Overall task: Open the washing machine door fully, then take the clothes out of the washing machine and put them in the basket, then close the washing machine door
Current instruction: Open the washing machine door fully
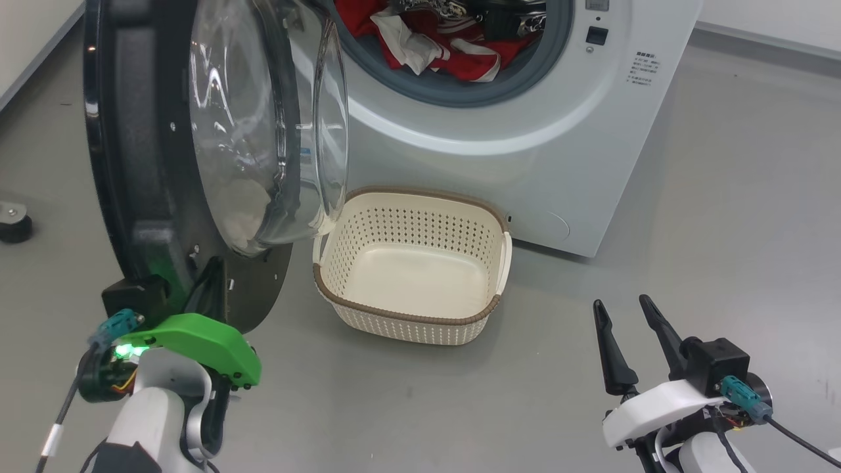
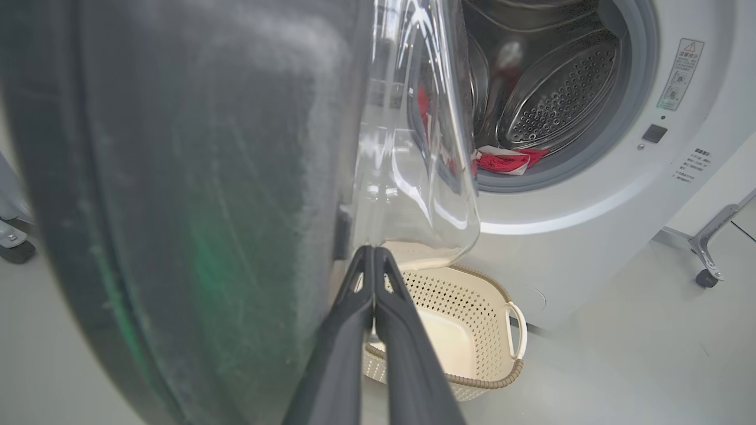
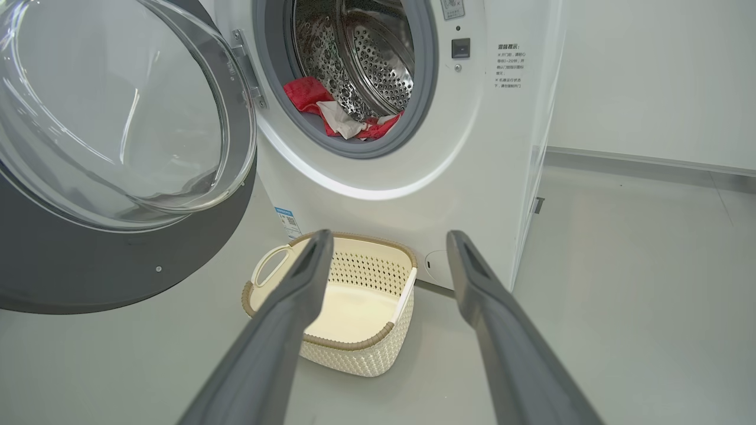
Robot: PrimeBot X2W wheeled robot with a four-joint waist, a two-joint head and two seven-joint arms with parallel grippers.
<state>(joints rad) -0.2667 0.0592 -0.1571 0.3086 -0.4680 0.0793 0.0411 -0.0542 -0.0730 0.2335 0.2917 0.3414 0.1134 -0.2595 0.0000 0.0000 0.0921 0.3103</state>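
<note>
The white washing machine (image 1: 525,164) stands at the top right with its door (image 1: 131,164) swung out to the left, black rim and glass bowl facing the basket. Red clothes (image 1: 460,52) with white trim lie at the drum's mouth, as the right wrist view also shows (image 3: 331,109). The cream basket (image 1: 407,332) sits empty on the floor in front of the machine. My left gripper (image 2: 373,251) is shut with nothing in it, its tips against the door's inner face (image 2: 207,206) below the glass bowl. My right gripper (image 1: 621,305) hangs open and empty at the lower right, facing the basket (image 3: 354,354).
A black caster (image 1: 13,226) sits on the floor at the far left. In the left wrist view, a wheeled metal leg (image 2: 706,260) stands to the right of the machine. Open grey floor (image 1: 723,230) stretches to the machine's right.
</note>
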